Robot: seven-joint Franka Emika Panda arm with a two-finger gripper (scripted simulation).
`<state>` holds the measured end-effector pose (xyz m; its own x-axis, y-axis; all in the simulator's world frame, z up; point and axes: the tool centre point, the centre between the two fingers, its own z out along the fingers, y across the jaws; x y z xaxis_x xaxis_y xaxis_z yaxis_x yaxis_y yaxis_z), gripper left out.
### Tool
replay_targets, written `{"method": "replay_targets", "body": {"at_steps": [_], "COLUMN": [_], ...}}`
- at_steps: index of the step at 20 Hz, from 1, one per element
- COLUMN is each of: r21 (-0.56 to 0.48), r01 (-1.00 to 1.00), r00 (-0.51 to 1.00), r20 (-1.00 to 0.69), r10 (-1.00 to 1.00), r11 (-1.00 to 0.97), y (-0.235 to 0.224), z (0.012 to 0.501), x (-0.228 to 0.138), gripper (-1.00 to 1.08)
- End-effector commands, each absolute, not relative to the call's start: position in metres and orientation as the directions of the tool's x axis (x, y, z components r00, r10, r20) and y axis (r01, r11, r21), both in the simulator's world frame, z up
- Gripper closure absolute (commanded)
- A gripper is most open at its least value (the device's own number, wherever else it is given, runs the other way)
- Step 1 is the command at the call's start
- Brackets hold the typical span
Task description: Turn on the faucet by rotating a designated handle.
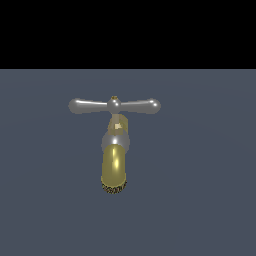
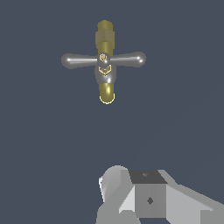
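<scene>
The faucet (image 1: 114, 165) stands on the grey floor, its gold-brass spout facing the exterior view, with a silver collar and brass stem above it. The handle (image 1: 114, 105) is a glossy silver crossbar lying level across the top, its two arms pointing to the exterior view's left and right, with a tiny brass tip on the hub. The wrist view looks down on the faucet (image 2: 106, 89) and the handle (image 2: 103, 60) from well above. My gripper (image 2: 144, 197) shows only as grey blocks at that view's edge, far from the handle. I cannot tell how its jaws stand. The gripper is out of the exterior view.
A plain dark grey floor (image 1: 200, 200) lies all around the faucet. A black band fills the top of the exterior view.
</scene>
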<state>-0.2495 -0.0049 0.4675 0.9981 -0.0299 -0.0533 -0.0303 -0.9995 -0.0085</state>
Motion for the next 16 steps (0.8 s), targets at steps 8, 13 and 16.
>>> {"method": "replay_targets", "body": {"at_steps": [8, 13, 16], "r21": [0.005, 0.009, 0.007], "r01": [-0.028, -0.025, -0.032], "r00": [0.998, 0.998, 0.998], "r20": [-0.056, -0.057, -0.056], "r10": [-0.028, -0.026, -0.032], "r11": [-1.000, -1.000, -0.999], "y": [-0.018, -0.022, -0.020], "z": [0.468, 0.468, 0.467], "x": [-0.249, -0.249, -0.248], "gripper": [1.08, 1.08, 1.08]}}
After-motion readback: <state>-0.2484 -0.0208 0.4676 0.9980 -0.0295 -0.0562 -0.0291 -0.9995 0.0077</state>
